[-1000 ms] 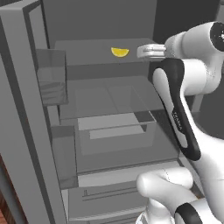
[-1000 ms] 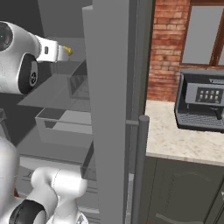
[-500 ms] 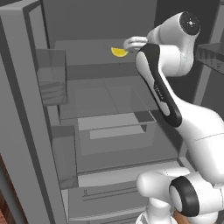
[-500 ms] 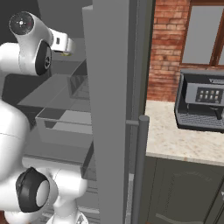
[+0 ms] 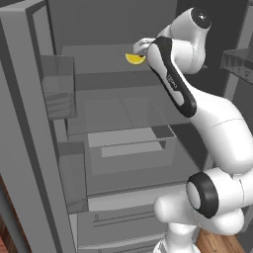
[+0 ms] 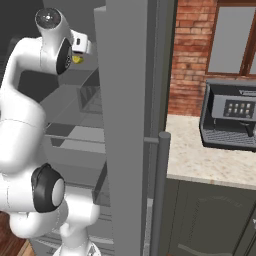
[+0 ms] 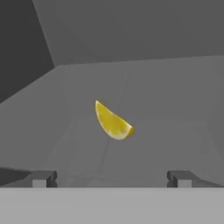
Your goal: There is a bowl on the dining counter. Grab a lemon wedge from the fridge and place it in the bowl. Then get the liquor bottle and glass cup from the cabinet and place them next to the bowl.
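Observation:
A yellow lemon wedge [image 7: 113,123] lies on the grey top shelf [image 5: 94,53] of the open fridge; the same lemon wedge [image 5: 134,59] peeks out just left of my hand, and shows as a small yellow lemon wedge [image 6: 76,59] past my wrist. My gripper [image 7: 109,178] is open, its two dark fingertips [image 7: 43,178] set wide apart, and it points at the wedge from a short way off without touching it. Nothing is between the jaws. The bowl, liquor bottle and glass cup are out of view.
Below the top shelf sit more glass shelves and a clear drawer [image 5: 128,148]. The fridge door [image 5: 29,148] stands open at left with bins. Another door panel [image 6: 132,125] stands at my right, then a marble counter [image 6: 210,160] with a coffee machine [image 6: 232,117].
My arm has swung up and leftward into the fridge, bringing the hand over the top shelf close to the lemon wedge. The jaws stayed open.

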